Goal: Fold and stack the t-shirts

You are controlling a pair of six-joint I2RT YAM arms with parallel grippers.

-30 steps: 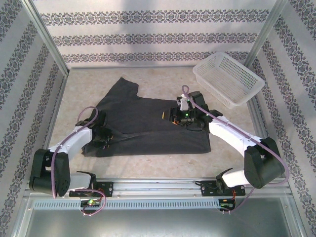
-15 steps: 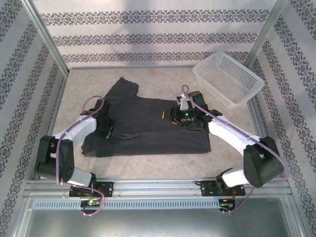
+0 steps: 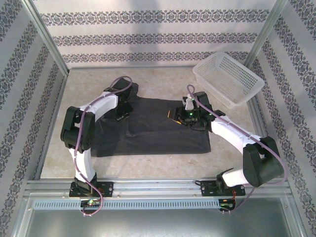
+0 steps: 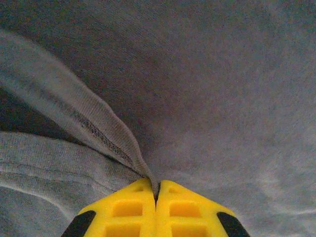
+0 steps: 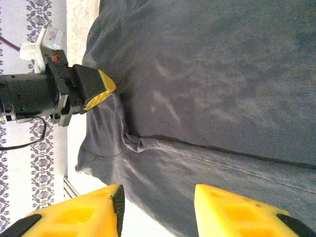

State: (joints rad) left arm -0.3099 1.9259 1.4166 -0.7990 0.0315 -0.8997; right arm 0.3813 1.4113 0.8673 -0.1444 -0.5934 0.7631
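Observation:
One dark charcoal t-shirt (image 3: 153, 131) lies spread across the middle of the table. My left gripper (image 3: 123, 112) is over its back left part, shut on a pinched fold of the cloth near a stitched hem (image 4: 98, 131). In the left wrist view the yellow fingertips (image 4: 128, 207) meet with cloth squeezed between them, at the left gripper (image 4: 157, 190). My right gripper (image 3: 173, 115) hovers over the shirt's back right area, open, and its yellow fingers (image 5: 232, 210) stand wide apart above the t-shirt (image 5: 212, 74) with nothing between them. The right wrist view also catches the left gripper (image 5: 101, 91) at the shirt's edge.
A white mesh basket (image 3: 228, 78) stands at the back right corner. Patterned walls and metal posts close in the table on three sides. A metal rail (image 3: 158, 185) runs along the near edge by the arm bases. Bare tabletop (image 3: 163, 81) lies behind the shirt.
My left gripper swung back and right from near the shirt's front left corner, then shut on the cloth. The back left sleeve still sticks out. The right gripper shifted slightly.

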